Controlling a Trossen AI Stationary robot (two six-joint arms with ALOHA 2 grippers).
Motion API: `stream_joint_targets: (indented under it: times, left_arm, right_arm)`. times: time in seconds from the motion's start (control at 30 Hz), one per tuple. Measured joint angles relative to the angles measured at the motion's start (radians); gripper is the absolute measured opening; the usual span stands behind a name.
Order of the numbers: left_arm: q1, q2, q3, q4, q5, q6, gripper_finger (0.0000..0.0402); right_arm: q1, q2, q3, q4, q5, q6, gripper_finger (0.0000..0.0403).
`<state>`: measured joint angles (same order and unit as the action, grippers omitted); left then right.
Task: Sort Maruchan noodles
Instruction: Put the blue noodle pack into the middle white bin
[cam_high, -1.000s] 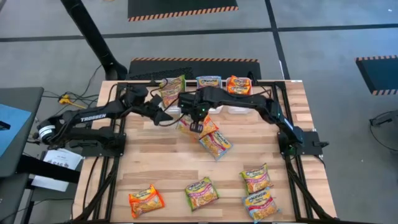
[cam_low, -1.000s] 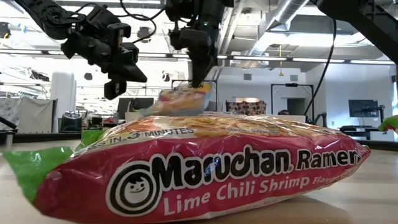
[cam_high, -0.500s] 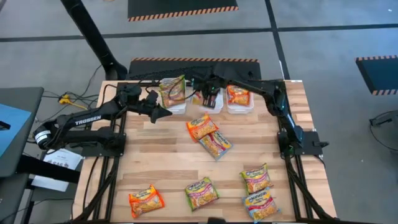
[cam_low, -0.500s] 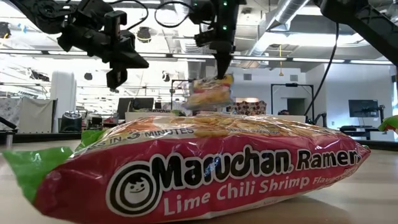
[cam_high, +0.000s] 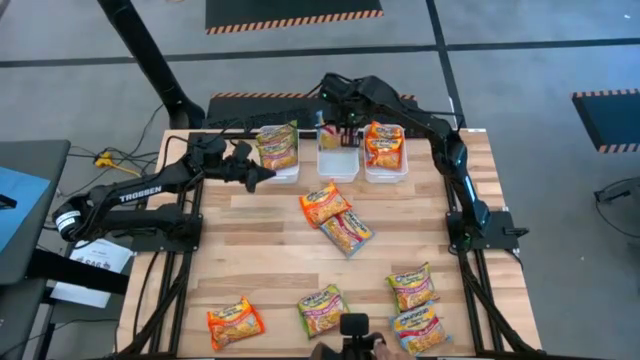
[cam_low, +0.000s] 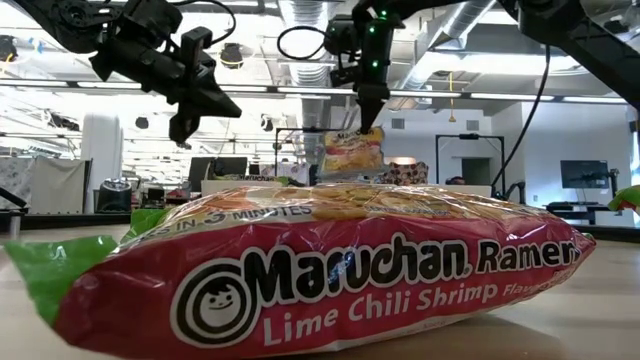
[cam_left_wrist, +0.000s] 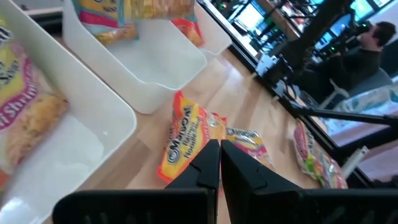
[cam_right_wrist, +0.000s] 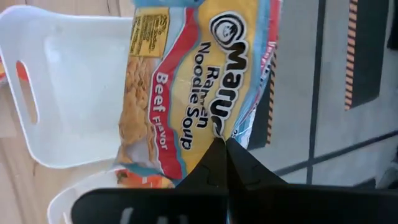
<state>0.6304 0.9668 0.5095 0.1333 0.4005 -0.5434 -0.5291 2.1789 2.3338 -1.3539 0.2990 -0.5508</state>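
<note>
My right gripper (cam_high: 340, 127) hangs over the middle white bin (cam_high: 337, 160) at the table's far edge, shut on a blue-edged Maruchan beef packet (cam_right_wrist: 186, 81). In the low view this packet (cam_low: 350, 152) dangles under the fingers. My left gripper (cam_high: 264, 176) is shut and empty beside the left bin (cam_high: 280, 168), which holds a green packet (cam_high: 277, 146). An orange packet (cam_high: 384, 143) lies in the right bin. Several more packets lie flat on the table, among them an orange one (cam_high: 324, 203) and a green-edged one (cam_high: 347, 232). My right gripper pinches the beef packet's edge (cam_right_wrist: 214, 134) near a corner between its two fingers. The fingers come from above, slanting down. The packet hangs below them, tilted and lifted clear, above the bin (cam_right_wrist: 74, 93).
Packets lie near the front edge: orange (cam_high: 235, 323), green (cam_high: 323, 308), green (cam_high: 412, 285) and blue (cam_high: 418, 328). A large lime chili shrimp packet (cam_low: 320, 280) fills the foreground of the low view. Black frame rails (cam_high: 470, 290) run along the table's sides.
My right gripper has carried the beef packet from the table's middle toward the far edge and upward, turning as it went, and now stands over the middle bin with the packet hanging. My left gripper has tipped up a little.
</note>
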Motion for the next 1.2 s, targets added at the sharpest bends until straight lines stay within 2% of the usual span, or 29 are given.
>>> stream_joint_targets:
  times: [0.13, 0.43, 0.97, 1.2]
  left_arm:
    - [0.0, 0.0, 0.0, 0.0, -0.031, 0.0, 0.0]
    - [0.0, 0.0, 0.0, 0.0, -0.048, 0.0, 0.0]
    - [0.0, 0.0, 0.0, 0.0, -0.049, 0.0, 0.0]
    - [0.0, 0.0, 0.0, 0.0, -0.049, -0.001, 0.0]
  right_arm:
    - [-0.014, 0.0, -0.024, 0.02, -0.046, -0.005, 0.0003]
    - [-0.023, 0.0, -0.133, 0.115, -0.039, -0.034, 0.0003]
    - [-0.029, 0.002, -0.233, 0.215, 0.0, -0.034, 0.0011]
    - [-0.03, 0.001, -0.231, 0.238, 0.027, -0.033, 0.004]
